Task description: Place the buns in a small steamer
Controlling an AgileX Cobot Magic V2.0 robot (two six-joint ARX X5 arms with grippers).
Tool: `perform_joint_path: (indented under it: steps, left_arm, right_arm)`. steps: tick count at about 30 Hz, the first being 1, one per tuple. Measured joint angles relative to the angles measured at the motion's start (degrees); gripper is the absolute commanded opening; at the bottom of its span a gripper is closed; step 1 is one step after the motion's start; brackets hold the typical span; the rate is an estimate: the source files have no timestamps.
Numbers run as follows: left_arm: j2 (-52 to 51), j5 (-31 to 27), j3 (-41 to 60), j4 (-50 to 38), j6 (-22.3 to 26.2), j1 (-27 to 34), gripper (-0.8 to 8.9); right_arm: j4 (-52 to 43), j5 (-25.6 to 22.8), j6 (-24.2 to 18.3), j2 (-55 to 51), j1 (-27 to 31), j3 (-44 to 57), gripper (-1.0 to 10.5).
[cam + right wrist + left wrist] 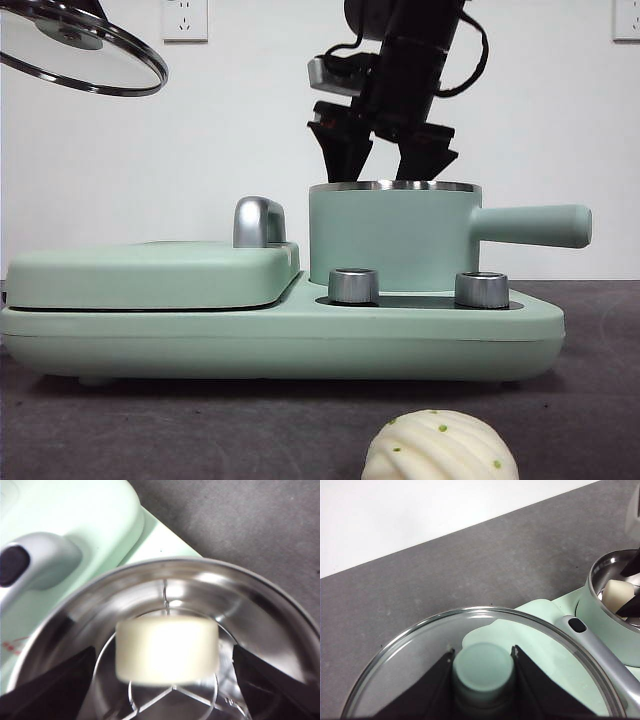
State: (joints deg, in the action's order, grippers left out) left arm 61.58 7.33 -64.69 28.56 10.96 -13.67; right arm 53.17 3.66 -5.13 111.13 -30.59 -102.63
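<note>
The small steamer stands on the right of a mint-green cooker base, its lid off. The smooth bun is inside the steamer, over a steel rack; it also shows in the left wrist view. My right gripper hangs open just above the steamer's rim, its jaws wide on either side of the bun and apart from it. My left gripper is shut on the green knob of the glass lid and holds it high at the left. The ridged bun with green specks lies on the table in front.
The flat lidded griddle with a chrome handle takes up the left of the cooker base. Two steel dials stand in front of the steamer, whose side handle points right. The tabletop is dark grey.
</note>
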Motion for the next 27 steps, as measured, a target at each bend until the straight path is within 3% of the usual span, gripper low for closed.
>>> perform_joint_path:
  steps: [6, 18, 23, 27]
  left_arm:
    - [0.0, 0.0, -0.02, 0.83, -0.02, 0.0, 0.17]
    - [0.0, 0.0, 0.0, 2.08, -0.02, 0.0, 0.17]
    - [0.0, 0.0, -0.02, 2.1, -0.02, 0.0, 0.17]
    - [0.0, 0.0, 0.0, 2.1, -0.02, 0.0, 0.17]
  right_arm:
    - [-0.33, 5.25, 2.14, -12.9, -0.94, 1.53, 4.1]
    - [-28.55, 5.18, 5.22, -38.86, -6.64, 37.97, 4.1]
    - [-30.88, 5.49, 5.57, -45.9, -9.16, 48.39, 4.1]
    - [-30.71, 8.39, 5.33, -50.6, -12.7, 55.39, 4.1]
